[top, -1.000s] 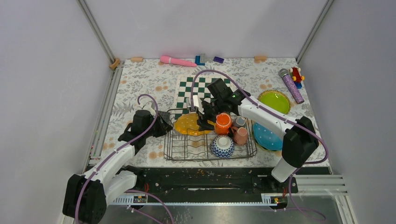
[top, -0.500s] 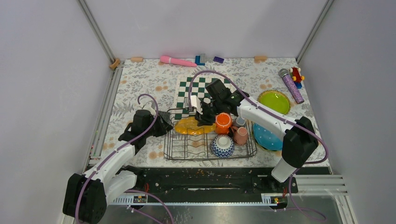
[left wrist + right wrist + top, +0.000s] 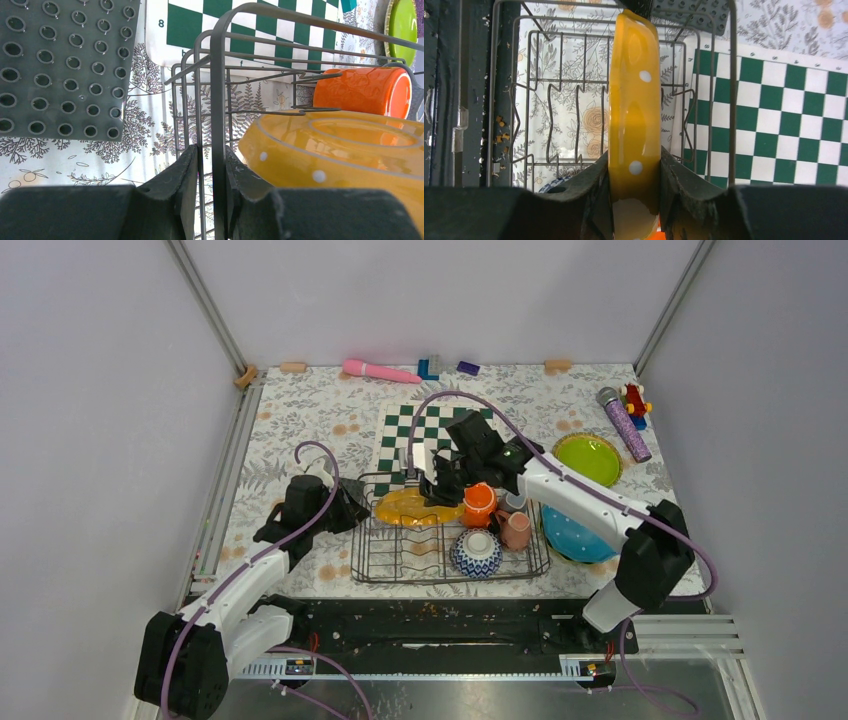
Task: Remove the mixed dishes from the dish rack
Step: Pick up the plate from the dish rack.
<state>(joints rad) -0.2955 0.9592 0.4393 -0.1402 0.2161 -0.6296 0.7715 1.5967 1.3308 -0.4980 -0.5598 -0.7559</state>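
The dish rack (image 3: pixel 400 555) stands in the middle of the table. My left gripper (image 3: pixel 357 510) is shut on a wire of the rack's left rim (image 3: pixel 218 100). My right gripper (image 3: pixel 634 170) is shut on the edge of the yellow-orange plate (image 3: pixel 634 95), which stands on edge in the rack's back left part (image 3: pixel 402 508). Also in the rack are an orange cup (image 3: pixel 478 504), a small grey cup (image 3: pixel 514 501), a pink mug (image 3: pixel 517 530) and a blue-and-white bowl (image 3: pixel 477 552). Outside it, on the table to the right, lie a teal plate (image 3: pixel 577 533) and a lime green plate (image 3: pixel 588 457).
A green-and-white chessboard (image 3: pixel 428 428) lies just behind the rack. A dark grey studded mat (image 3: pixel 60 65) sits left of the rack. Along the back are a pink wand (image 3: pixel 378 370) and blue blocks (image 3: pixel 430 366); a glitter microphone (image 3: pixel 623 423) and a red toy (image 3: pixel 634 398) lie far right.
My right gripper has shut on the yellow-orange plate and tipped it more upright; the right arm's elbow swung to the right. The left arm has stayed put.
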